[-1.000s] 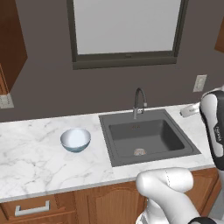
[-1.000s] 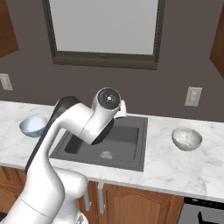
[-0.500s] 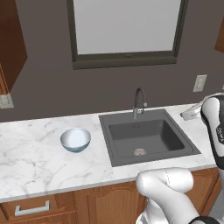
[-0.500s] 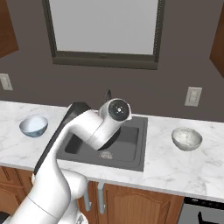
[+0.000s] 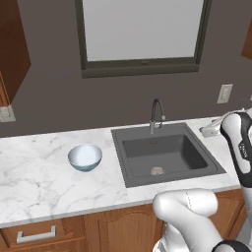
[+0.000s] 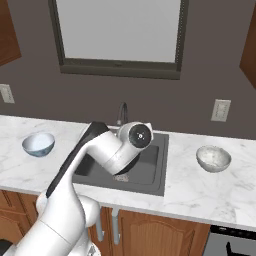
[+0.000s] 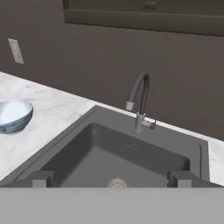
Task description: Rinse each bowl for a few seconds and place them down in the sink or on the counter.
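Gripper [image 7: 111,178] wide open, nothing between its fingertips [image 7: 40,178], hanging above the sink [image 7: 131,162] and facing the faucet [image 7: 139,105] and back wall. Blue bowl [image 5: 85,157] sits upright on the counter [image 5: 39,177] left of the sink, well apart from the basin edge, also seen at the left in the hand view. Speckled bowl [image 6: 213,158] sits upright on the counter right of the sink; basin holds just the drain [image 5: 157,171].
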